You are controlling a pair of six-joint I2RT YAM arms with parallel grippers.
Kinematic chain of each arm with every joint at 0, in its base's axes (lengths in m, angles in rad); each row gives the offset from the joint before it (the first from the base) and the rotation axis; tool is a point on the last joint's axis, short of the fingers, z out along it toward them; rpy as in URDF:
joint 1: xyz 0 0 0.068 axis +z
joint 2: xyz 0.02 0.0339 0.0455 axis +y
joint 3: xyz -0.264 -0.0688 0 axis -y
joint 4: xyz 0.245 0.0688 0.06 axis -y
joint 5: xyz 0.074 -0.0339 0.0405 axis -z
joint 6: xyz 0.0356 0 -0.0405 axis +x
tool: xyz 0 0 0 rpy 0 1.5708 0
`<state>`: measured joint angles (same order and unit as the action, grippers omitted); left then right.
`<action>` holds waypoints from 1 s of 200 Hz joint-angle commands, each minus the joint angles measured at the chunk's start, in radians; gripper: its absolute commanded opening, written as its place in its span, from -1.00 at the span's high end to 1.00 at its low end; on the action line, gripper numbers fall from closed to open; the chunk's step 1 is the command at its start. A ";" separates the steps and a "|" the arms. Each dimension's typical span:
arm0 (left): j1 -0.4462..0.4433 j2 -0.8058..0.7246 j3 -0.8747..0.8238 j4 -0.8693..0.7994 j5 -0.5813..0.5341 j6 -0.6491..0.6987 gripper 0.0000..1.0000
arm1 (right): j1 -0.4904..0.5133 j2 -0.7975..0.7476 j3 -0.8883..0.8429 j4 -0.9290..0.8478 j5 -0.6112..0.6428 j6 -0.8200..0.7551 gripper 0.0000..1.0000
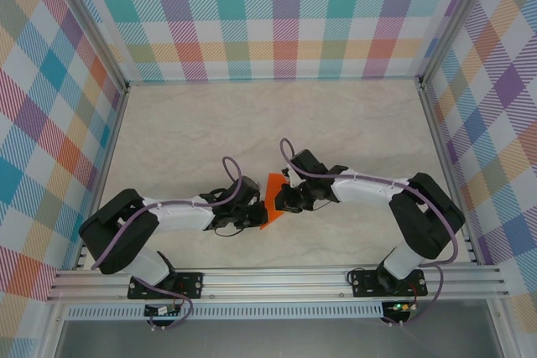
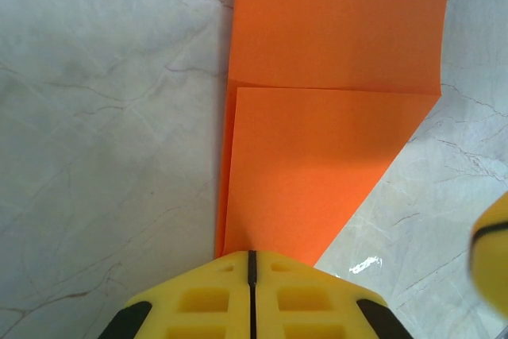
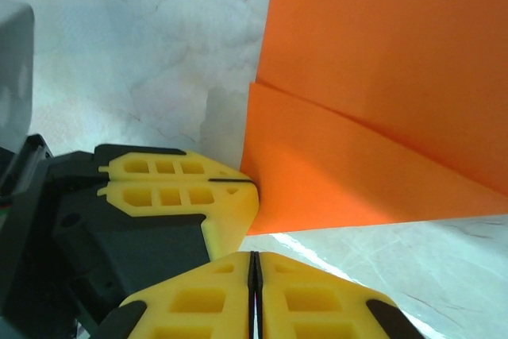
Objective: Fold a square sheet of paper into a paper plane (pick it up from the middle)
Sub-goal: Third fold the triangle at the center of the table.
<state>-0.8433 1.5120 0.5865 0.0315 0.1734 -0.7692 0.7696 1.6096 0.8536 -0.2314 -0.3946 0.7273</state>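
Where the left end effector clenches: corner of bright orange folded paper sheet, mid-frame.
Right end effector: clenched, beside sheet.

Far end of orange paper in view.

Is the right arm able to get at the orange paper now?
Probably yes: the right gripper sits shut beside the edge of the paper, nothing between them, though the left gripper crowds that corner.
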 commanded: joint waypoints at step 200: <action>-0.012 0.056 -0.045 -0.106 -0.076 0.008 0.86 | 0.046 0.195 0.038 0.030 0.052 0.031 0.79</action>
<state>-0.8440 1.5120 0.5865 0.0311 0.1715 -0.7692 0.8078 1.7710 0.8715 -0.1608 -0.4084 0.7631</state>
